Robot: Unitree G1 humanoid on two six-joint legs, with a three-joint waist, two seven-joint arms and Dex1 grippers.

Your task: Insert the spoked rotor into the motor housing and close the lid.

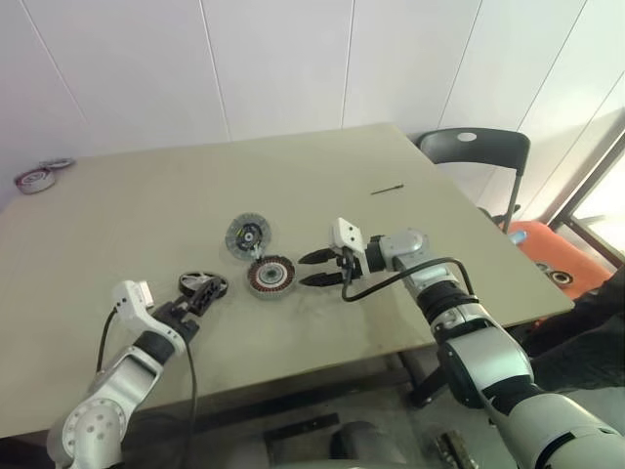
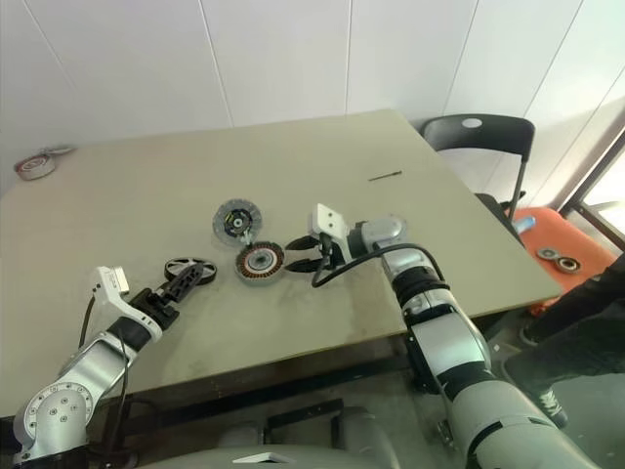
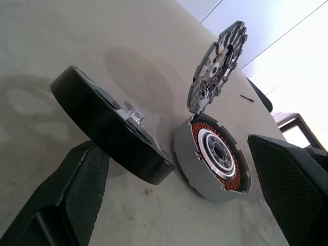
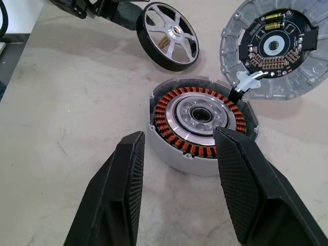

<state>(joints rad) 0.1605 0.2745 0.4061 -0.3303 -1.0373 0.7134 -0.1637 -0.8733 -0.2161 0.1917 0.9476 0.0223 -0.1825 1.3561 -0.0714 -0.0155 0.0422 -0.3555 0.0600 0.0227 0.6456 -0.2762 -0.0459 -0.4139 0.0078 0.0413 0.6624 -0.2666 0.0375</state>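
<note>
- On the far left corner of the tan table (image 1: 117,225) lie a couple of small round parts (image 1: 34,179), well apart from everything else.
- Near the front left edge, the left gripper (image 1: 205,291) reaches in with its two black fingers spread wide; the spoked rotor (image 1: 202,284) sits between them, tilted up on its edge (whether the pads actually press on its dark rim I cannot tell).
- From the left wrist, the rotor (image 3: 110,130) leans just past one finger (image 3: 77,195), with the other finger well off to the side.
- Just right of the rotor, the motor housing (image 1: 270,276) rests flat on the table, its ring of reddish copper windings and dark centre facing up.
- Behind the housing, touching its far rim, the lid (image 1: 248,234) lies opened back; the right wrist view shows its inner face with a dark circuit board (image 4: 277,46), and a small hinge-like tab joins it to the housing.
- Right of the housing, the right gripper (image 1: 320,268) points at it from the side, fingers partly apart and holding nothing, the tips just beside the shell.
- Farther back on the right, a thin dark screw or pin (image 1: 387,189) lies alone on the tabletop.
- Beyond the right edge stands a black chair (image 1: 477,151).
</note>
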